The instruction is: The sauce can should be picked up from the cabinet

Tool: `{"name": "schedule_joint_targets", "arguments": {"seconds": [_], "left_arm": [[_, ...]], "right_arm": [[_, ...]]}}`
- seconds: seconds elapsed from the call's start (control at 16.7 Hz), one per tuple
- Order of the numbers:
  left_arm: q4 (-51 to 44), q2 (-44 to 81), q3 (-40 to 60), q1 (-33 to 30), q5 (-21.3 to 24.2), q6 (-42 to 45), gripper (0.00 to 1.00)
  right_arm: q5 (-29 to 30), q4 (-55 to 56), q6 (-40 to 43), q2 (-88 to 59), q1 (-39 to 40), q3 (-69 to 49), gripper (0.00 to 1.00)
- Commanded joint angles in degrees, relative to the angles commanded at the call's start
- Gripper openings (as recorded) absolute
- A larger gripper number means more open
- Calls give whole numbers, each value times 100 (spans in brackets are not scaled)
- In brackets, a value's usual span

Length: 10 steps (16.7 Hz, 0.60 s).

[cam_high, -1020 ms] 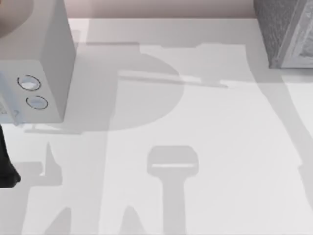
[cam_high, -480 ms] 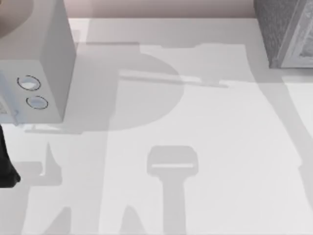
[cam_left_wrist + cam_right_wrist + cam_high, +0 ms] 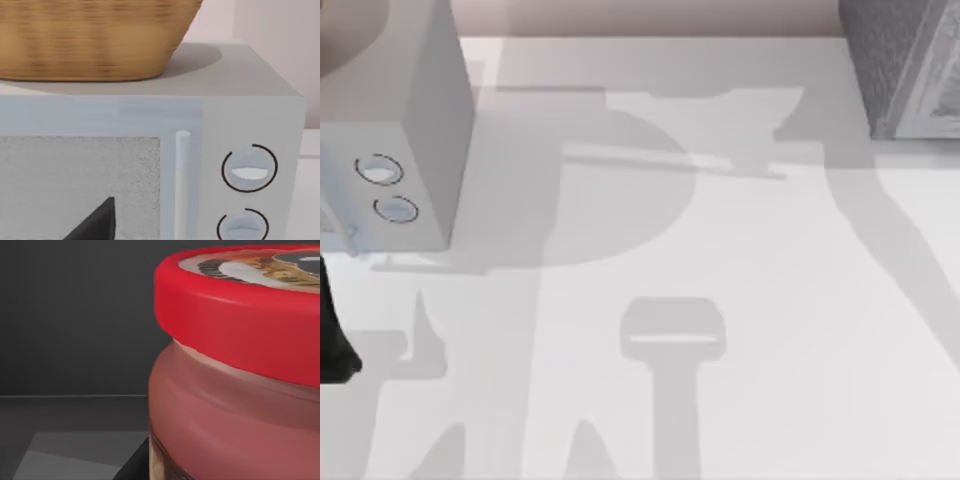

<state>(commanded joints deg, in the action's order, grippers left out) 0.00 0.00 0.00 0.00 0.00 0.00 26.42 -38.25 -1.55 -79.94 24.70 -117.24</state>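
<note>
The sauce can (image 3: 235,390) sits very close before the right wrist camera, in a dark grey enclosure, apparently inside the cabinet (image 3: 905,65) at the table's far right corner; a rigid cylinder with a smooth, glossy red lid and reddish wall, it is probably light but slippery, best pinched across the wall below the lid; whether the right fingers are spread, I cannot tell; the left arm (image 3: 332,340) idles by the pale box (image 3: 415,120) bearing a wicker basket (image 3: 95,37).
</note>
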Motion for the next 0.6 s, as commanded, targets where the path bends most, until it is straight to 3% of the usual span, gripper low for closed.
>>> {"name": "schedule_joint_targets", "arguments": {"seconds": [0.24, 0.6], "left_arm": [[0, 0, 0, 0, 0, 0, 100], [0, 0, 0, 0, 0, 0, 100]], "right_arm": [[577, -757, 3, 688, 637, -88, 0], [578, -754, -4, 759, 632, -25, 0]]}}
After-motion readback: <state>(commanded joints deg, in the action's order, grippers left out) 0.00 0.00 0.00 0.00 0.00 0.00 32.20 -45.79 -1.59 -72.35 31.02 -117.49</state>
